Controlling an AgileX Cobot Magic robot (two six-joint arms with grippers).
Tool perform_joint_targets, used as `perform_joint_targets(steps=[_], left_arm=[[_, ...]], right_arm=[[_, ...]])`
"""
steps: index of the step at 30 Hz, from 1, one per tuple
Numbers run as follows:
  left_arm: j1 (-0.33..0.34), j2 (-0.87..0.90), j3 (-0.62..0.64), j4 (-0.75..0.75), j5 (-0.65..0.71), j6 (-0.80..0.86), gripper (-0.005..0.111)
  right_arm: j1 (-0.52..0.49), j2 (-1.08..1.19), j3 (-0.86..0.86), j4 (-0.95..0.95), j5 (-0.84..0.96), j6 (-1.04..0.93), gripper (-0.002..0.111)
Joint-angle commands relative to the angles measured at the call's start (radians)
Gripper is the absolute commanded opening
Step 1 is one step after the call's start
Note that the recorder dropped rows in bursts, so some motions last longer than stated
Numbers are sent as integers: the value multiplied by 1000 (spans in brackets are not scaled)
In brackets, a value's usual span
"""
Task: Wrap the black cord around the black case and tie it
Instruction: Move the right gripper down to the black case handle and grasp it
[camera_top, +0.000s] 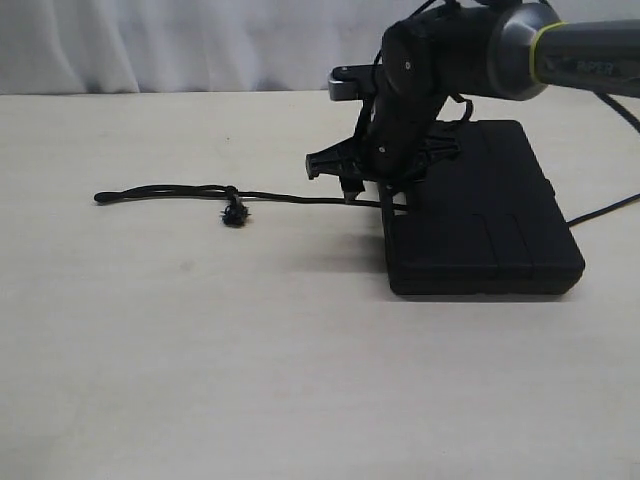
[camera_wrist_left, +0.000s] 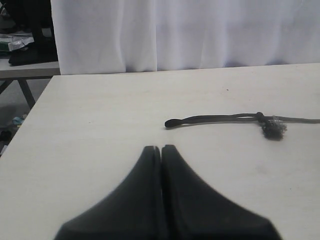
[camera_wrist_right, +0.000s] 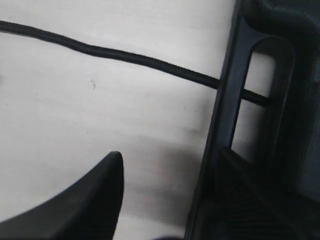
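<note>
**Cord running under the case, nothing wrapped yet**

In the exterior view the long thin black braided cord (camera_top: 300, 197) lies on the pale tabletop (camera_top: 250, 350) along the 9-to-3 o'clock line. Its doubled loop end (camera_top: 105, 197) is at 9, with the frayed knot (camera_top: 235, 215) further along. The cord then runs under the handle of the flat rectangular matte black plastic case (camera_top: 490, 220) at 3 o'clock and comes out on the case's right side. The left gripper (camera_wrist_left: 161, 148), fingers pressed together on nothing, sits short of the loop end. The right gripper (camera_top: 368, 192) hangs over the slot, seemingly parted and empty, and is the nearer one. Free cord runs from it toward 9 o'clock, unobstructed.
</note>
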Motion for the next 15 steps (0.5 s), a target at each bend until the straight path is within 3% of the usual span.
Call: perform_joint_targets(steps=[1, 15], left_arm=[[-7, -4, 4, 2, -6, -3, 0], [-7, -4, 4, 2, -6, -3, 0]], right_arm=[[-1, 33, -6, -50, -27, 29, 52], [-1, 83, -6, -146, -34, 91, 49]])
